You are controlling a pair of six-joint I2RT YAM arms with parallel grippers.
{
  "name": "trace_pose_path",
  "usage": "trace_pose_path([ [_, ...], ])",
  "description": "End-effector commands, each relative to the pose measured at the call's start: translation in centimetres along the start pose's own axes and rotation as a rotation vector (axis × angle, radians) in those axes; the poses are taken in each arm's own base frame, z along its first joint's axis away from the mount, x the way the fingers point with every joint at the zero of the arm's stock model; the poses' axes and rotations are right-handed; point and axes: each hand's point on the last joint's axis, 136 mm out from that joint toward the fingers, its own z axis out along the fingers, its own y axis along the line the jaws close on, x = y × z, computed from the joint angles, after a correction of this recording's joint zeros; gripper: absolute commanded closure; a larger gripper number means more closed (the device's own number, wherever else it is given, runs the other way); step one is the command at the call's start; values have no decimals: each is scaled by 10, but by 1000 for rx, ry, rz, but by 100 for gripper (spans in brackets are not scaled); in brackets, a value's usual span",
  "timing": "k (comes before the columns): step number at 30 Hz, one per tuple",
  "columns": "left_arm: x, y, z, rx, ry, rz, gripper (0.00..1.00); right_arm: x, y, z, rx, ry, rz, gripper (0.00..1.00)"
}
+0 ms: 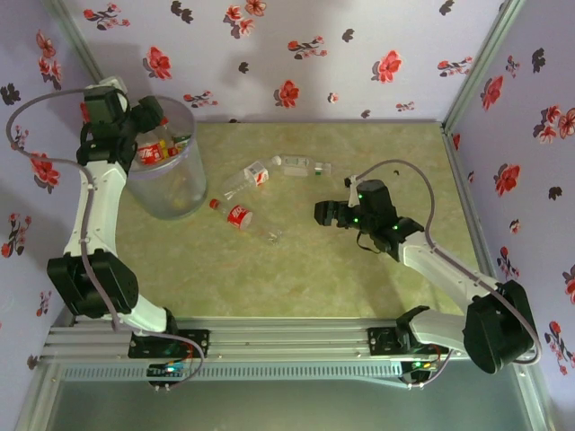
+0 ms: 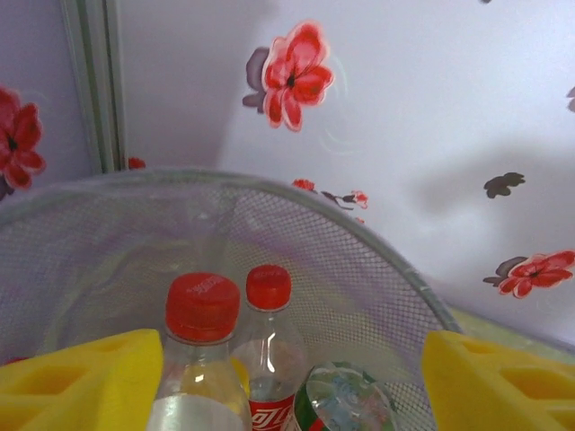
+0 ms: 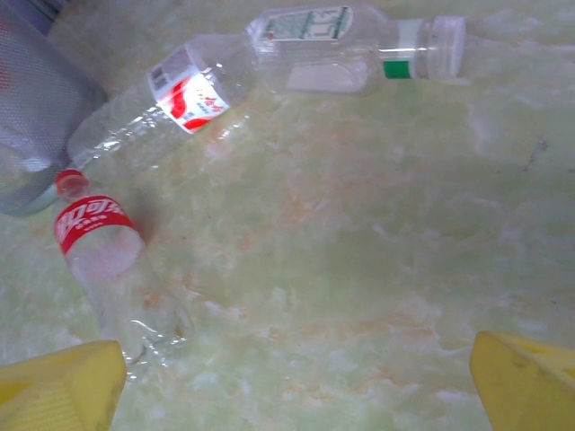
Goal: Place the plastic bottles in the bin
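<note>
left jaws hang spread wide over the bin [image 1: 171, 196], gripping nothing; two red-capped bottles [image 2: 203, 310] sit inside it. right jaws gape open above the bench [image 3: 359, 269], where three bottles [image 3: 171, 103] lie on their sides, one [image 3: 94, 238] just beside the bin.

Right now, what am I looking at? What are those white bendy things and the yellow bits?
Those are two robot arms with pinching grippers. One picture looks down from above; the other two come from cameras on the wrists, so the yellow bits are fingers. The left gripper is open over the bin, with red-capped bottles inside. The right gripper is open above the table, holding nothing. Three bottles lie there: one red-capped, one red-labelled, one pale-labelled.
</note>
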Motion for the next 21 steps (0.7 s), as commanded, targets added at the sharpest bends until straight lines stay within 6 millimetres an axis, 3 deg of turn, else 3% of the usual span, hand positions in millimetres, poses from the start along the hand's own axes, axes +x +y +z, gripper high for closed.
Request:
trace_pose_path([
  [1, 20, 3, 9, -4, 65, 6, 30, -15, -16, 0, 116, -1, -29, 2],
  [5, 38, -1, 13, 0, 101, 25, 31, -38, -23, 9, 171, -1, -79, 2],
  [10, 19, -10, -13, 11, 30, 51, 21, -47, -31, 43, 182, 121, -195, 2],
  [15, -3, -12, -60, -26, -23, 105, 16, -37, 19, 65, -15, 199, -326, 5],
  [18, -1, -15, -86, -15, -20, 102, 14, -6, 58, 78, -96, 272, -470, 5],
  [21, 11, -20, -107, 9, 12, 98, 13, 23, 82, 92, -148, 340, -554, 4],
])
